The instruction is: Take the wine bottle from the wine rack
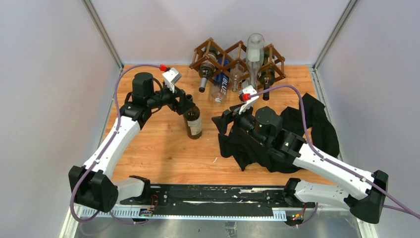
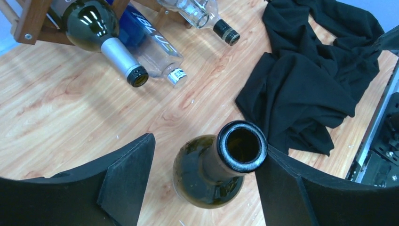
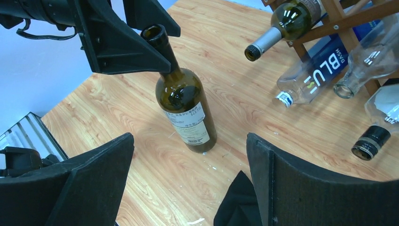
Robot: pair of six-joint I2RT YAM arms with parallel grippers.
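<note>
While the left gripper (image 1: 187,102) straddles its neck with jaws apart, one finger (image 2: 291,188) touching the lip, the wine bottle (image 1: 193,123) stands upright on the table (image 1: 148,163), off the wine rack (image 3: 349,23) behind. Rightward, the right gripper (image 3: 189,136), jaws wide apart and empty, hangs over the black cloth (image 1: 317,129).

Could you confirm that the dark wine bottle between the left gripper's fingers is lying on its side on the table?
Not quite: the wine bottle between the fingers of the left gripper stands upright on the table, as the right wrist view shows.
</note>
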